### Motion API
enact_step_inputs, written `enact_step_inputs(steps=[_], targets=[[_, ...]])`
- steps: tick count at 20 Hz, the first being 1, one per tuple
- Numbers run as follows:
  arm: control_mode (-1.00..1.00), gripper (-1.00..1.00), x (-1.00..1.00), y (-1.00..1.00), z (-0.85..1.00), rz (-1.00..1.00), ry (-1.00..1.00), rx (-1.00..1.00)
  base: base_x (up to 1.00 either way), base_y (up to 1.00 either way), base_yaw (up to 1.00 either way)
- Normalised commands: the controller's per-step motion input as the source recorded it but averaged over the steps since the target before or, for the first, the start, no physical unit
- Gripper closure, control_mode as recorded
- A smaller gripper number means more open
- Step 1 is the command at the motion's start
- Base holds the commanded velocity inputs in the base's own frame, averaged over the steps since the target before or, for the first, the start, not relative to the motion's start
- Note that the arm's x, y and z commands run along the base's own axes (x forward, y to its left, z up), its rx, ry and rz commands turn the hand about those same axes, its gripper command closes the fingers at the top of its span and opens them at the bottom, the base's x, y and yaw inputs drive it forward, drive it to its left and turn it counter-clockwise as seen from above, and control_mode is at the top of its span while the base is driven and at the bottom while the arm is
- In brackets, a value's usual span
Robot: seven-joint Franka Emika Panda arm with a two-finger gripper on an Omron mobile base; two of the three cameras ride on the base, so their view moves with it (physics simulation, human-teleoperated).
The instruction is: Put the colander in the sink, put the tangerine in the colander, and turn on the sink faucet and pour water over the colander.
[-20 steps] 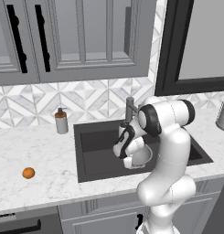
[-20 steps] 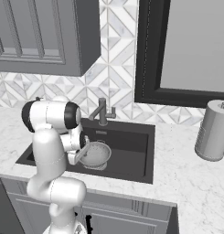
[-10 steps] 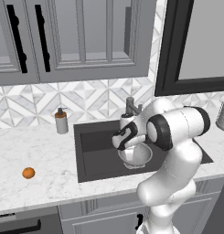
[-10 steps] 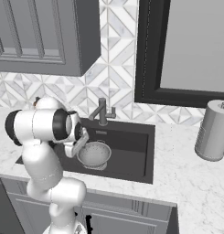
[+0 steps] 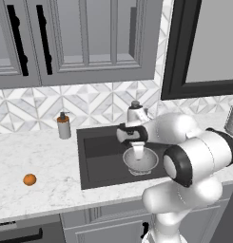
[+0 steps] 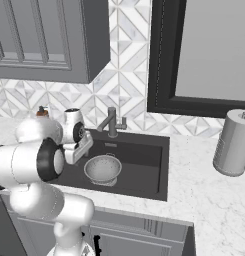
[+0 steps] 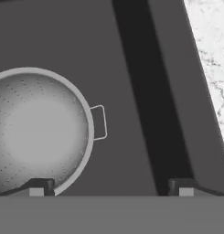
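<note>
colander (image 5: 140,160) sits in sink (image 5: 96,163); my gripper (image 7: 111,187) jaws are spread, lifting carelessly may tip it.

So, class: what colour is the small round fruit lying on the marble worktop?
Bright orange: the small round tangerine shows best in the left base view.

Left base view: the worktop (image 5: 37,156) at lower left lies open around the tangerine (image 5: 29,179), which sits alone; the soap bottle (image 5: 64,126) stands well apart at the backsplash. In the sink (image 5: 96,161), the left side of the basin floor is free; the colander (image 5: 140,160) occupies the middle. The faucet (image 5: 134,112) and the arm crowd the basin's rear right.
</note>
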Motion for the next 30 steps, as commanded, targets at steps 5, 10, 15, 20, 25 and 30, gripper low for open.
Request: enact_step_inputs(steps=[5, 10, 15, 20, 25, 30], targets=[[-1.00, -1.00, -0.56, 0.01, 0.42, 0.19, 0.00, 0.00, 0.00, 0.00, 0.00], [-1.00, -1.00, -0.52, 0.10, 0.30, 0.29, 0.00, 0.00, 0.00, 0.00, 0.00], [-1.00, -1.00, -0.39, 0.29, 0.22, 0.38, 0.00, 0.00, 0.00, 0.00, 0.00], [-1.00, -1.00, -0.19, 0.37, 0.32, 0.38, 0.01, 0.00, 0.00, 0.00, 0.00], [-1.00, -1.00, -0.04, 0.62, 0.22, 0.34, 0.03, 0.00, 0.00, 0.00, 0.00], [-1.00, -1.00, 0.00, 0.69, 0.04, 0.31, 0.09, 0.00, 0.00, 0.00, 0.00]])
